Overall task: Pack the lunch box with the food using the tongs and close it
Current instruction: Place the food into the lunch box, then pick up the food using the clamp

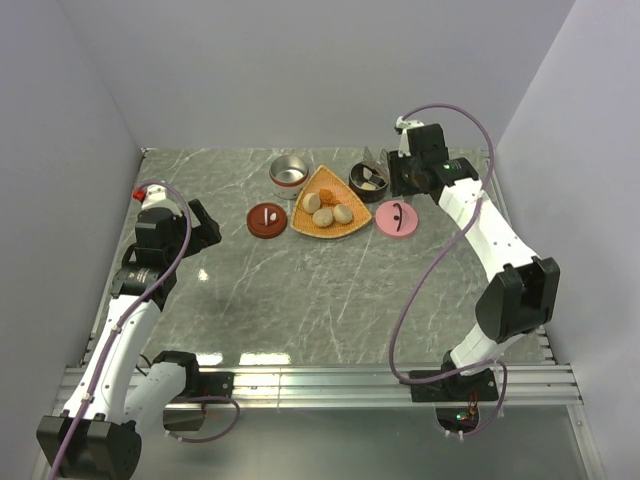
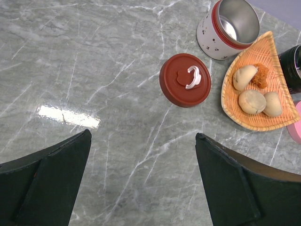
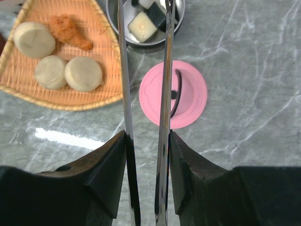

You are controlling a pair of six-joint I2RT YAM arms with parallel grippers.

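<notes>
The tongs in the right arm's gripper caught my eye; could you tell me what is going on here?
The right gripper holds the tongs, their tips over the dark container, which already has rice rolls inside. Three beige lumps and an orange piece lie on the woven tray. The pink lid and the red lid lie off to the side, so nothing is closed. The left gripper hangs open and empty.

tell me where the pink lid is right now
In the top view, the pink lid lies right of the orange tray, beside the dark bowl.
</notes>
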